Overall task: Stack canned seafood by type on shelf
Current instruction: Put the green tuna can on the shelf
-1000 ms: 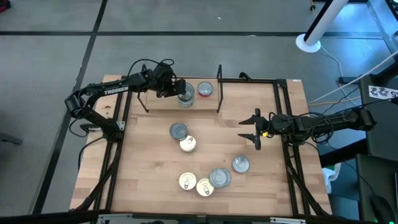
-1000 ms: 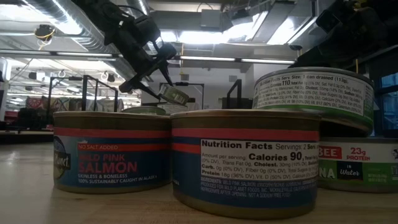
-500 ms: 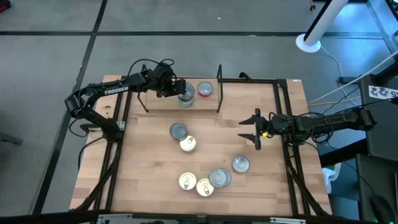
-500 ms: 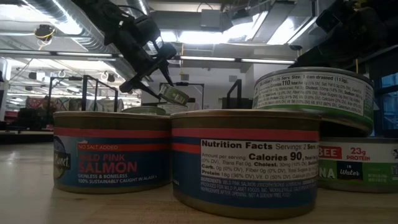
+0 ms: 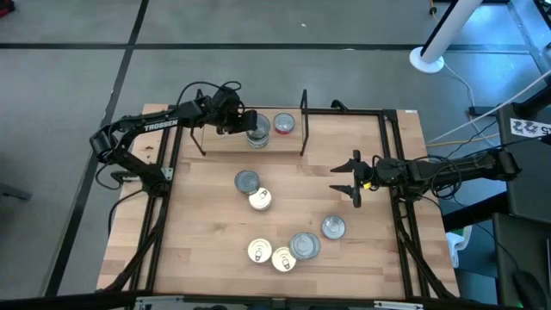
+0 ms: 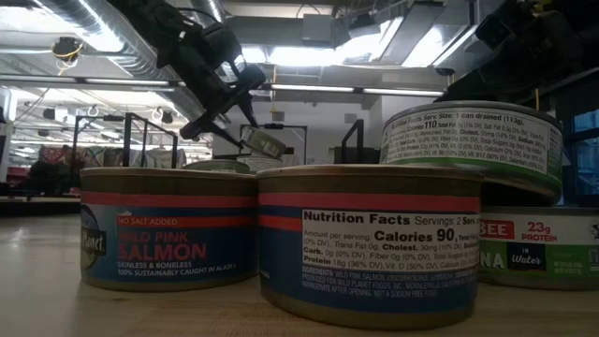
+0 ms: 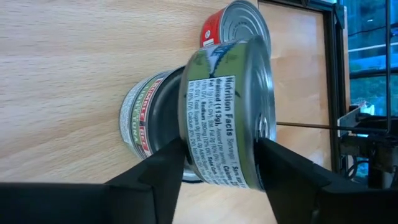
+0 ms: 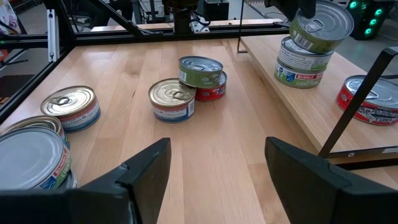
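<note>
Visible can lids: we count six on the table (image 5: 207, 224), three at the shelf (image 5: 232, 142). Left gripper (image 7: 221, 165) clasps a green-labelled can (image 7: 230, 112), now tilted, over another; red can (image 7: 233, 25) beside. Right gripper (image 8: 214, 165) gapes, unmoved.

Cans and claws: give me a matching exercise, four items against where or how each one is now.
Items:
1. green can
2. red can
3. right claw
4. gold cans

States:
A. open, over bare table
B. alone on the shelf
C. tilted in the left claw over another can
D. near table edge

Pairs: 1-C, 2-B, 3-A, 4-D
</note>
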Controlling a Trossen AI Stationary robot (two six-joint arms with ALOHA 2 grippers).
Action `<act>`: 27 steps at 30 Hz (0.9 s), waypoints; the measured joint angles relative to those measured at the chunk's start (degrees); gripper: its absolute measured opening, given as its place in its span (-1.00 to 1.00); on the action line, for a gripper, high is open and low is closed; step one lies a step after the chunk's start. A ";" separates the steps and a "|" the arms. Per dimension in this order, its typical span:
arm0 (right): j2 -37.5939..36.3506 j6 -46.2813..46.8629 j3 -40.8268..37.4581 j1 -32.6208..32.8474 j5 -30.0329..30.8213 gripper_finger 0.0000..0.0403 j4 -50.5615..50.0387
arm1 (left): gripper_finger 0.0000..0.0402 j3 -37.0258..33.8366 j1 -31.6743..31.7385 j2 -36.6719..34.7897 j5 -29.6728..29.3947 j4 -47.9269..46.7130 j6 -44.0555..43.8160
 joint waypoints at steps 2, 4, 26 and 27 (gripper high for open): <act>0.02 0.00 0.00 0.00 0.00 0.29 0.00 | -0.14 0.00 0.00 0.00 0.02 0.03 0.01; 0.02 0.00 -0.01 -0.02 0.00 0.29 0.00 | -0.22 0.00 -0.02 0.00 0.02 0.07 0.02; 0.00 0.00 0.00 0.00 0.00 0.29 -0.04 | -0.31 -0.02 2.41 -0.34 0.27 2.05 -1.14; 0.01 -0.01 0.00 -0.01 0.00 0.29 -0.05 | -0.31 -0.02 2.82 -0.47 0.29 2.21 -1.15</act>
